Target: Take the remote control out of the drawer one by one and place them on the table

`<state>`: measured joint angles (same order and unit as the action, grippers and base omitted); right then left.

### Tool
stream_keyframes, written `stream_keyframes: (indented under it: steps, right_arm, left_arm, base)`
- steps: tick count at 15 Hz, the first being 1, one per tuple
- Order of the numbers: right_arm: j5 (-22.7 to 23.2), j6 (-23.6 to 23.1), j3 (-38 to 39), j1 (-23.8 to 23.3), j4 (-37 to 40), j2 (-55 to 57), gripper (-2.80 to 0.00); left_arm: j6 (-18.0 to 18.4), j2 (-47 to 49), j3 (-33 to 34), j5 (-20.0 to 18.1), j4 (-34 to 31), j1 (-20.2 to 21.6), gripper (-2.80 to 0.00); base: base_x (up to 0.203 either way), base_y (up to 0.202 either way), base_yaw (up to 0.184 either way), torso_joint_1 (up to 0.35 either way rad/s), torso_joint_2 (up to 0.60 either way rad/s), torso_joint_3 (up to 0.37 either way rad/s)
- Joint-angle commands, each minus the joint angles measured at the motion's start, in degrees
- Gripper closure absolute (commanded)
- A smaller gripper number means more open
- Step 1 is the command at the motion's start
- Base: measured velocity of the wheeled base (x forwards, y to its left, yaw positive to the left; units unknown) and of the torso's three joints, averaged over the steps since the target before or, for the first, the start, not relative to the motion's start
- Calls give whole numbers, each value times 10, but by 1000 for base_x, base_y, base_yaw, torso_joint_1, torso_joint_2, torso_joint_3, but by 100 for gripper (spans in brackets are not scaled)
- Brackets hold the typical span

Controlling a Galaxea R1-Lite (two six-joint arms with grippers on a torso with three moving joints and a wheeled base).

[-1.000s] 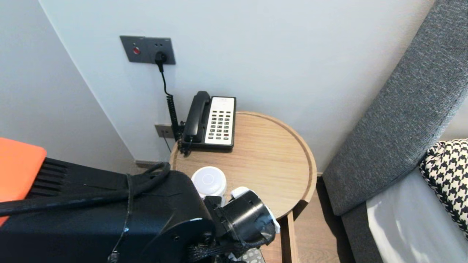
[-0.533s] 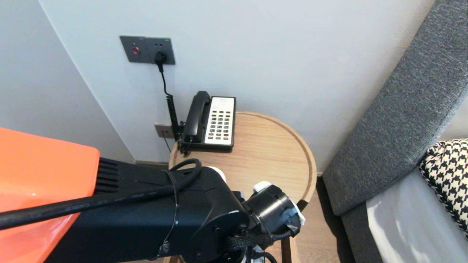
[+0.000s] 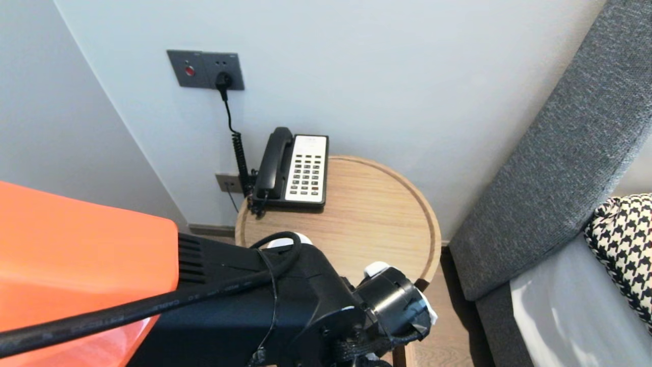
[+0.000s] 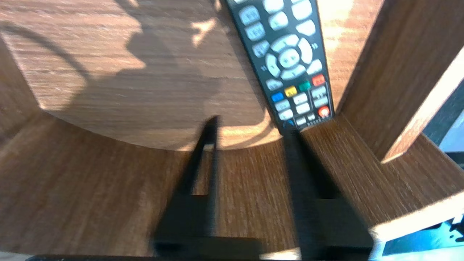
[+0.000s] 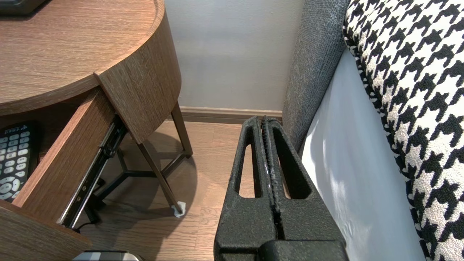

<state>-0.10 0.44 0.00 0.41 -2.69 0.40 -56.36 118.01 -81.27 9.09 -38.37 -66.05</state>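
L hand (image 4: 252, 127) is hovering part-open, gripping nothing; black plastic remote (image 4: 290, 61) is lying in wooden drawer (image 4: 108, 83), long axis pointing away frm it; R hand (image 5: 264, 119) parked, closed.

My left arm (image 3: 244, 306) hides most of a white object (image 3: 305, 238); the sharp remote (image 4: 286, 61) is cut off at one end.

Matt wood-grain drawer (image 4: 108, 90), black plastic remote (image 4: 286, 61) with rubbery buttons, rough black plastic right tool (image 5: 261, 120)
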Motion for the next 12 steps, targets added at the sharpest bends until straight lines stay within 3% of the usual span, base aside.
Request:
stream_keyframes:
  steps: [1,3,7,10,12]
  right_arm:
    - [0,0,14,0,0,0,0]
    - [0,0,14,0,0,0,0]
    - [0,0,14,0,0,0,0]
    - [0,0,14,0,0,0,0]
    - [0,0,14,0,0,0,0]
  left_arm:
    - [-10,11,-13,1,-7,-7,-280]
    - [-34,10,-21,-13,-8,-7,-280]
    - [-42,16,-29,-4,-7,-1,-280]
    - [-101,58,-36,31,-8,1,-280]
    - [-121,68,-56,64,-1,1,-280]
  base:
    - [0,0,0,0,0,0]
    - [0,0,0,0,0,0]
    - [0,0,0,0,0,0]
    - [0,0,0,0,0,0]
    - [0,0,0,0,0,0]
